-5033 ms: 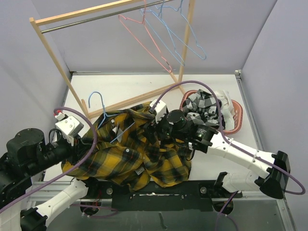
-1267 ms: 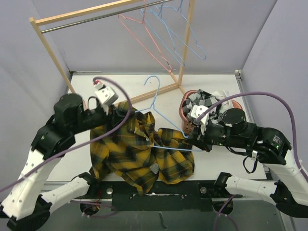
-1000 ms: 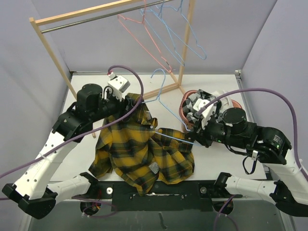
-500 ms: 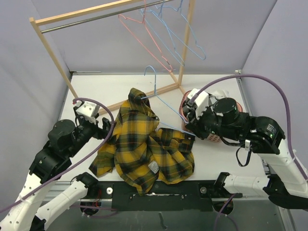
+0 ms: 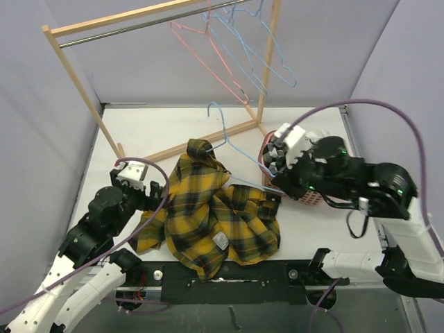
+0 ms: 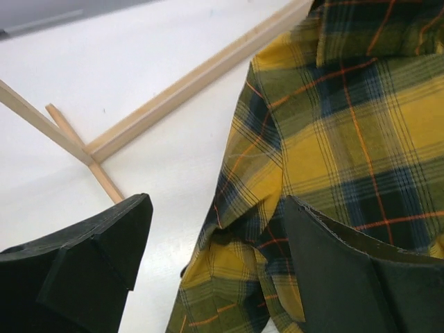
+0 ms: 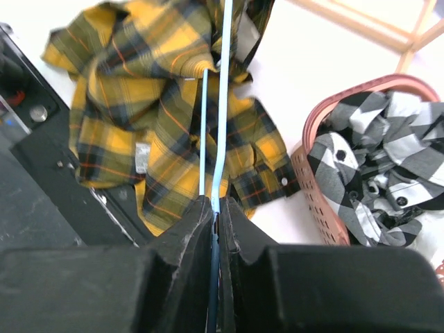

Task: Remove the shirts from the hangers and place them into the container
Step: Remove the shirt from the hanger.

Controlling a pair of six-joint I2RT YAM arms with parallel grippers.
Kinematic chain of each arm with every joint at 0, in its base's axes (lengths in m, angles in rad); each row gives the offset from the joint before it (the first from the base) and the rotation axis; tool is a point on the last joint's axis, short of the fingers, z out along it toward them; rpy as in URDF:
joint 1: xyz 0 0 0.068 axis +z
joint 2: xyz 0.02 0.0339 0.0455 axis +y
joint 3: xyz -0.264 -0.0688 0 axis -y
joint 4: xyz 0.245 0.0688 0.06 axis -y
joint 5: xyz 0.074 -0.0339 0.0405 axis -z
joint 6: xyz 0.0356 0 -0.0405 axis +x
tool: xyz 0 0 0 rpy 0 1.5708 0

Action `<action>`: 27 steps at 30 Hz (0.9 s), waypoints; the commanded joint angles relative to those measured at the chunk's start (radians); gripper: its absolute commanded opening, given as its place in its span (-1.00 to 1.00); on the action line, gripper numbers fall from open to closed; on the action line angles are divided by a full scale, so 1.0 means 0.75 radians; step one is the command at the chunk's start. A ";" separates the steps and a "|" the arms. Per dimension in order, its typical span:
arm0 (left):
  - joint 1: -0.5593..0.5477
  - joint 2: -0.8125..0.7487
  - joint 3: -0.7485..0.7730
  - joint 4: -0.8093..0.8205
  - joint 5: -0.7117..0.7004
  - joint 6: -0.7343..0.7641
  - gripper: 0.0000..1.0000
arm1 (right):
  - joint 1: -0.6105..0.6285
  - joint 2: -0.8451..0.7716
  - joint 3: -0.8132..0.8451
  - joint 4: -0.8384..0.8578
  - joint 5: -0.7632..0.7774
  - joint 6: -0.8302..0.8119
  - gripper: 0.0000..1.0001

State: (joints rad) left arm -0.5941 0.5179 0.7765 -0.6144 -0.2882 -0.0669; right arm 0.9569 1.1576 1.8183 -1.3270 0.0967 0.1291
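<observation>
Right wrist: hanger (image 7: 221, 104) in right gripper (image 7: 215, 202)

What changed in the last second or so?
The left gripper let go of the plaid shirt, jaws now open, and drew back to the near left; the shirt slumped onto the table. The right gripper stayed shut on the blue hanger, shirt still draped on it. The basket and rack are unchanged.

I see soft woven cloth, matt and creased, in the yellow plaid shirt (image 5: 208, 215). The blue hanger (image 7: 223, 104) is thin, smooth wire. The basket (image 7: 313, 191) looks like slotted pink plastic. The rack (image 5: 76, 80) is bare pale wood with a dull metal rail (image 5: 139, 26). The bench (image 5: 159, 128) is smooth matt white.
</observation>
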 commanded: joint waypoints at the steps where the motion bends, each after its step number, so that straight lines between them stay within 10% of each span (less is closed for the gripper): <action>1: 0.002 -0.121 -0.011 0.204 0.008 -0.011 0.51 | 0.001 -0.200 0.064 0.249 0.080 0.037 -1.00; 20: 0.013 -0.223 -0.088 0.310 0.386 0.033 0.50 | 0.002 -0.449 -0.112 0.766 -0.157 0.136 -1.00; 27: 0.030 -0.352 -0.133 0.357 0.347 0.043 0.50 | 0.002 -0.261 -0.093 0.559 -0.201 0.127 -1.00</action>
State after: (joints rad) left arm -0.5797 0.2955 0.6853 -0.4412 -0.0254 -0.0437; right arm 0.9569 0.8867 1.7363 -0.9558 -0.0036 0.2180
